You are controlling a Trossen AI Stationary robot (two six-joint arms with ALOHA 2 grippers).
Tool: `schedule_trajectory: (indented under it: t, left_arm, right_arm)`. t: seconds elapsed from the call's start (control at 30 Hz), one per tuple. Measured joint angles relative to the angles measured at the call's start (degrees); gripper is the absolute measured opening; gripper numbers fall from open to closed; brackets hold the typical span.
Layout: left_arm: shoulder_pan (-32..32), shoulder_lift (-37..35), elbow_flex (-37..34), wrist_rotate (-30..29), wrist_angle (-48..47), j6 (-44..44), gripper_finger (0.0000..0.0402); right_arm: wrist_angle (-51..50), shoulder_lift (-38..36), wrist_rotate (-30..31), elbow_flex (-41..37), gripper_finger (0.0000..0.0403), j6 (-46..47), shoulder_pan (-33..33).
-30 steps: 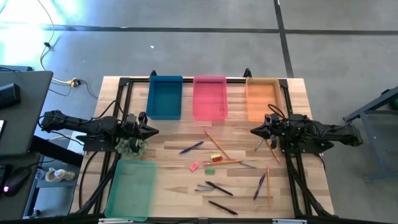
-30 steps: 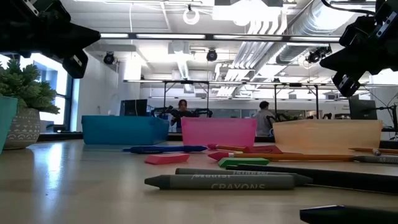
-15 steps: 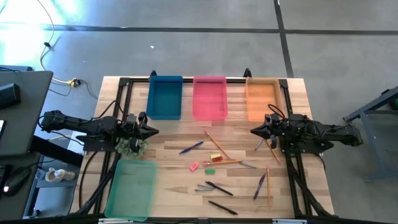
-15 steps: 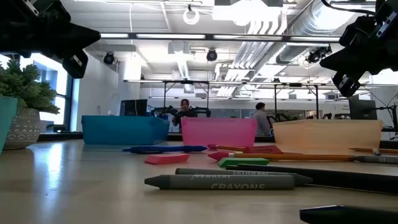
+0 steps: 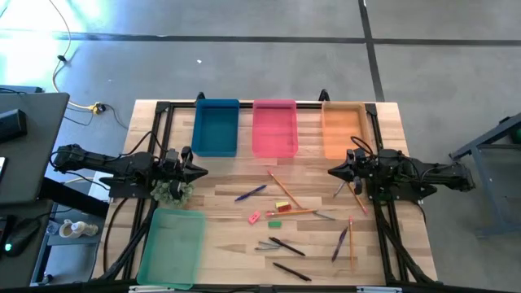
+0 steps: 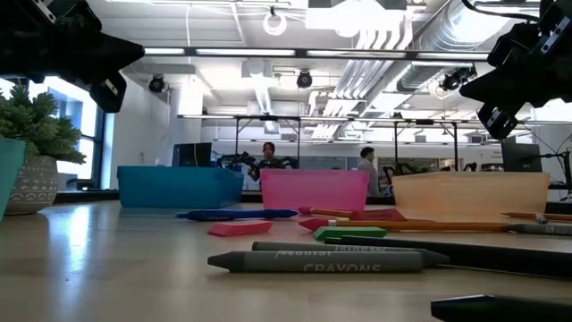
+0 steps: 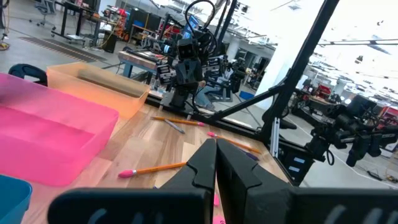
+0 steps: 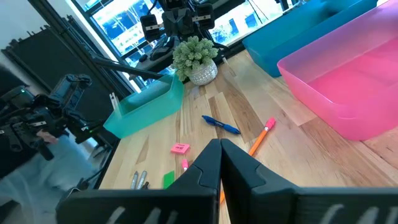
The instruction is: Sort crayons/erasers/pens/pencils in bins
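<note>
While both arms wait at the edges, the high view shows a pale wood surface [image 5: 228,195] on grey floor: left pincer [image 5: 201,171] and right pincer [image 5: 332,172] both pinched closed, empty. Between them lie three erasers [image 5: 274,214] and slanting pens [image 5: 251,193]; beyond stand three bins [image 5: 274,129], the green bin [image 5: 172,244] in front of the left pincer. Low view: workshop room, crayons lying crosswise.

Plant: you are seeing a small potted plant [image 5: 172,190] sitting at the table's [image 5: 236,242] left edge, just behind the green tray.
Desk: a dark desk [image 5: 28,142] is standing off to your left.
Cable: a yellow cable [image 5: 59,61] is trailing across the floor.
People: two people [image 6: 268,154] are standing far back in the room.
</note>
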Motion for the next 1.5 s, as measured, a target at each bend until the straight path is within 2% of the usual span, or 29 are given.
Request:
schedule_trajectory:
  t: [1.23, 1.5]
  left_arm:
    - [0.00, 0.01, 0.00, -1.51, 0.20, -0.22, 0.0001]
    - [0.00, 0.01, 0.00, -1.53, 0.20, -4.73, 0.0001]
  right_arm:
    - [-0.02, 0.00, 0.01, 0.00, 0.0000, 0.00, 0.01]
    - [0.00, 0.01, -0.01, 0.00, 0.0000, 0.00, -0.01]
